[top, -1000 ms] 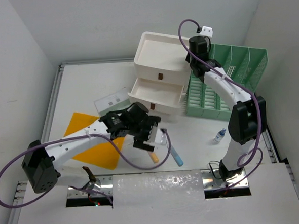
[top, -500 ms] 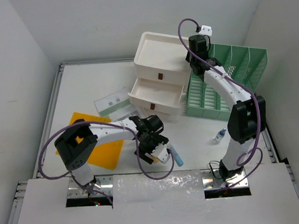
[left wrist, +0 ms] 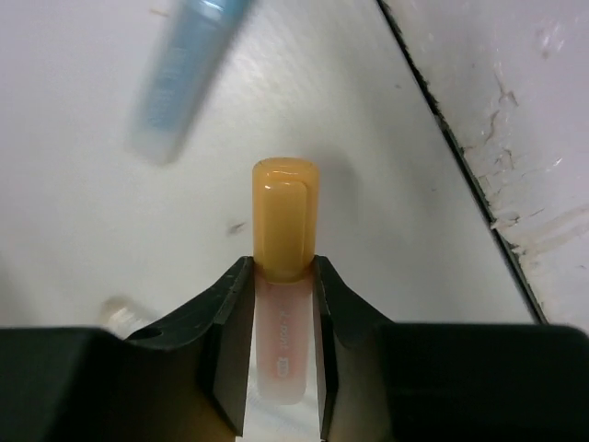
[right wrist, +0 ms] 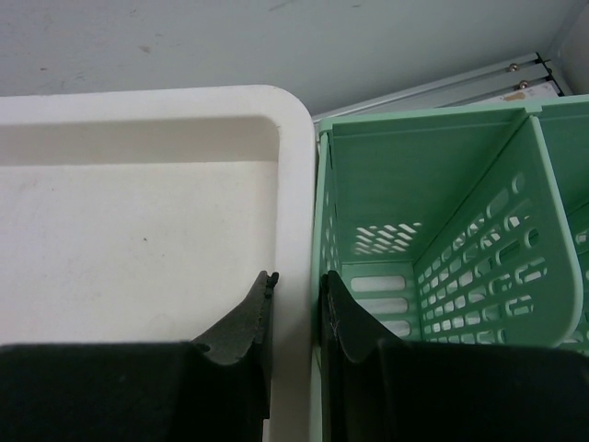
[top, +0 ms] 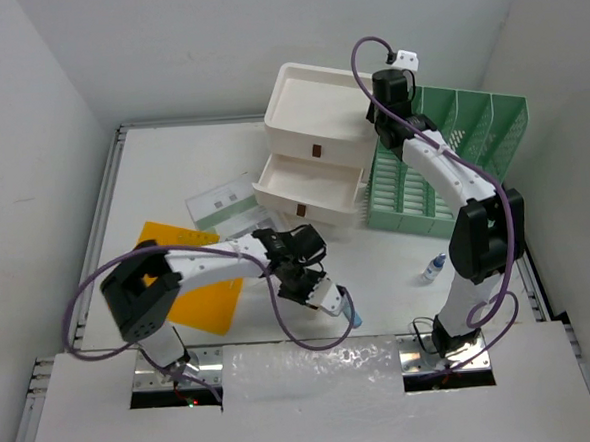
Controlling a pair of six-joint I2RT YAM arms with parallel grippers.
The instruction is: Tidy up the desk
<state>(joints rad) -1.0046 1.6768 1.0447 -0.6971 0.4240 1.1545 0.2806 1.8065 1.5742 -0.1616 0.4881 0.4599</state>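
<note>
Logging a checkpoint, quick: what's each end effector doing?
Left end effector: closed on the orange-capped pen.
Right end effector: closed on the white drawer box's rim.

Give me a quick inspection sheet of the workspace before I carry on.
Surface: desk white, metal rails along its edges.
Job's things: drawer box, one drawer pulled out; green file rack beside it.
Clutter: blue marker, small bottle, yellow sheet and printed card lie loose.
End effectors: left end effector shut on orange-capped marker; right end effector straddles the drawer box's rim, grip unclear.
Cables: purple cable loops off each arm; no snag seen.
Surroundings: white walls; nothing else seen.
</note>
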